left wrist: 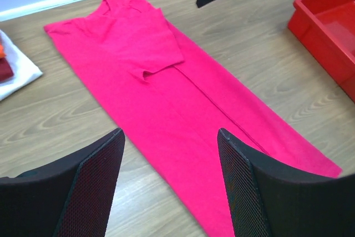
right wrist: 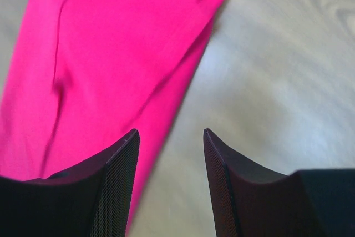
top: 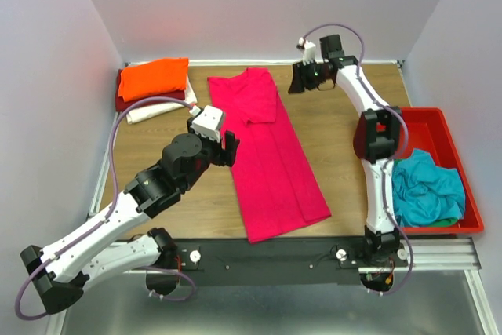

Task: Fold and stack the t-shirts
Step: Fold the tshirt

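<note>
Well, from above, the pink t-shirt (top: 271,154) lies as a long folded strip. My left gripper (top: 227,149) hovers at its nine o'clock edge, and my right gripper (top: 302,82) is just off its one o'clock corner.

Left wrist: my left fingers (left wrist: 91,187) are spread and empty, with the shirt stretching toward twelve.

Right wrist: my right fingers (right wrist: 111,192) are spread and empty, with the shirt's edge at eleven.

Free table (top: 329,135) between pink shirt (top: 271,154) and right arm (top: 382,135), seemingly passable.

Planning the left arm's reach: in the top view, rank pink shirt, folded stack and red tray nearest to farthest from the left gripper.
1. Pink shirt, just right of the left gripper.
2. Folded stack, far left corner.
3. Red tray, right edge.
</note>
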`<state>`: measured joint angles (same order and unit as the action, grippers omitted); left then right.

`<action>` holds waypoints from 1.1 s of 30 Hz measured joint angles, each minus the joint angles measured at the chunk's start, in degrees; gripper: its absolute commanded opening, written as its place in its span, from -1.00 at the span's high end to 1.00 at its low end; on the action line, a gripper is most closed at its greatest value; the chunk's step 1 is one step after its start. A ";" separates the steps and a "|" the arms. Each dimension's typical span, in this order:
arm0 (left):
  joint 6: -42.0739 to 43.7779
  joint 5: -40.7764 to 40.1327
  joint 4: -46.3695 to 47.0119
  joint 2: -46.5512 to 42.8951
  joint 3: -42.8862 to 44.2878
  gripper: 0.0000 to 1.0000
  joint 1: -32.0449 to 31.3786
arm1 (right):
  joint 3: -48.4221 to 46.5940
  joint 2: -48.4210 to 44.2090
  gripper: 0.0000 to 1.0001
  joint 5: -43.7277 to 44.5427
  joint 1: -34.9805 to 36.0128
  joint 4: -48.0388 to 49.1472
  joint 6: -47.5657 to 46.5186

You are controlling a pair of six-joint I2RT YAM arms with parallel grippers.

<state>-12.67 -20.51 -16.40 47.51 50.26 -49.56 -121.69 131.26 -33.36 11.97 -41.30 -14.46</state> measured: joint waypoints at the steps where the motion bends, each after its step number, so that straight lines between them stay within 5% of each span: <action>1: 0.15 -0.46 -0.02 -0.09 0.00 -0.51 0.07 | -3.80 3.39 -0.15 -0.02 -0.07 0.11 3.19; 10: 1.14 -2.27 0.09 -2.29 -0.09 -0.51 0.37 | -14.62 19.10 -0.08 0.94 0.09 10.45 26.97; 27: 2.34 -3.10 0.00 5.16 1.18 -0.51 0.44 | -21.73 29.22 0.14 -3.04 0.02 23.63 41.07; 33: 2.38 -3.08 0.02 5.95 1.68 -0.51 0.46 | -22.21 30.40 0.46 -4.68 0.02 25.44 43.45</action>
<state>-10.28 -23.59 -16.38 53.45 51.94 -49.10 -143.90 161.66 -38.04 11.99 -15.86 28.99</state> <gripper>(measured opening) 0.755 0.347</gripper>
